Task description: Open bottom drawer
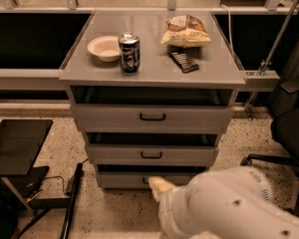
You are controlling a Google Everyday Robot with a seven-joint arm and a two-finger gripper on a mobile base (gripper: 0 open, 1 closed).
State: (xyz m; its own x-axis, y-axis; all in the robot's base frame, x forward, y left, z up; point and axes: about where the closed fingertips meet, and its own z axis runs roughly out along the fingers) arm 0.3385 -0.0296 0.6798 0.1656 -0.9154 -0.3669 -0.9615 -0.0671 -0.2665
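The bottom drawer (120, 179) sits lowest in the grey stack, just above the speckled floor, under the middle drawer (114, 155) and the top drawer (104, 117). Its front looks shut or nearly so, with a dark gap above it. I judge it a stiff, flat panel on slides: light to pull if empty, heavier if loaded, and I can't see what is inside any of the three. The only sensible hold is the small black bar handle at its centre, since the flat front offers nothing else. That handle is mostly covered from my view by the gripper (159, 187), whose cream tip is right at the drawer front, low in the view. It is spread wide; I cannot tell whether it touches the handle.

A straight, level pull should do it; a skewed one may bind the slides.

On the table (214, 71) above stand a white bowl (104, 48), apparently empty, a drink can (129, 54) beside it, a chip bag (186, 31) and a dark snack bar (184, 61).
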